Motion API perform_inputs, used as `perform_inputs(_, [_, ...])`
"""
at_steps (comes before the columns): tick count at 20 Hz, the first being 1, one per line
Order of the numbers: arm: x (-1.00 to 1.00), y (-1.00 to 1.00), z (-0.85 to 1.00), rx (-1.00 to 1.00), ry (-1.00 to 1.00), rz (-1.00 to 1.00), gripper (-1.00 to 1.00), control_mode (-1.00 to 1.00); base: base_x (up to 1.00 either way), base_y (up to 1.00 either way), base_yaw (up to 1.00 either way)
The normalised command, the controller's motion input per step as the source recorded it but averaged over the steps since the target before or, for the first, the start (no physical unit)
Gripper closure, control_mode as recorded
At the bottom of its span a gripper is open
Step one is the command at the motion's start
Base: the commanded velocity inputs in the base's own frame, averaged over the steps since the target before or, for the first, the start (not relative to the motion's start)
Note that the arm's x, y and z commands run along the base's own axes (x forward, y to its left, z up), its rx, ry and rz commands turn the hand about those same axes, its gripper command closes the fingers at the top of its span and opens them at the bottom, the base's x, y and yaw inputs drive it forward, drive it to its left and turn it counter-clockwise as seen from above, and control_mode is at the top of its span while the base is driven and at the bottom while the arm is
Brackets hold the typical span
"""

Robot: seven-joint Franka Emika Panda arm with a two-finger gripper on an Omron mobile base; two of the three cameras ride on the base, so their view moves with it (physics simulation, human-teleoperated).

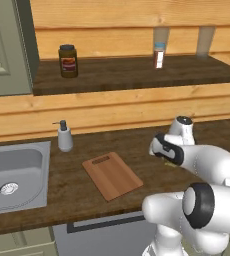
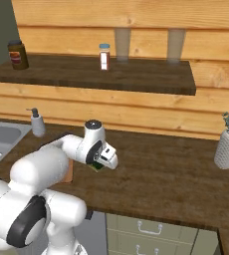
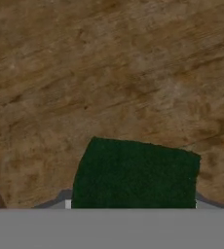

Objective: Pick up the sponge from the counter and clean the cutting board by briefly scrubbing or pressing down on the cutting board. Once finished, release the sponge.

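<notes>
Right of the cutting board, my gripper apparently clasps the sponge; scrubbing and release remain.

Dark-green sponge apparently off counter; cutting board flat.

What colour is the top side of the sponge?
Dark green. The sponge shows best in the hand view, just ahead of the gripper, above the brown counter.

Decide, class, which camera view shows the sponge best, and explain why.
The hand view: the sponge's dark green top sits large and close against the counter. The right base view gives a small green patch under the hand; the left base view shows a yellowish sliver behind the arm.
</notes>
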Motion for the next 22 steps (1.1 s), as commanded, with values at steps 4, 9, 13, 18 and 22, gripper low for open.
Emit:
perform_inputs(4, [0.0,0.0,-0.46,-0.01,0.02,0.0,1.0,-1.0,0.0,0.0,0.0])
perform_inputs(9, [0.0,0.0,-0.54,-0.01,0.0,0.0,1.0,-1.0,0.0,0.0,0.0])
perform_inputs(13, [0.0,0.0,-0.35,-0.01,0.0,0.0,-1.0,-1.0,0.0,0.0,0.0])
perform_inputs(18, [0.0,0.0,-0.02,0.0,0.01,0.0,-1.0,-1.0,0.0,0.0,0.0])
perform_inputs(22, [-0.02,0.0,0.07,0.0,0.0,0.0,-1.0,-1.0,0.0,0.0,0.0])
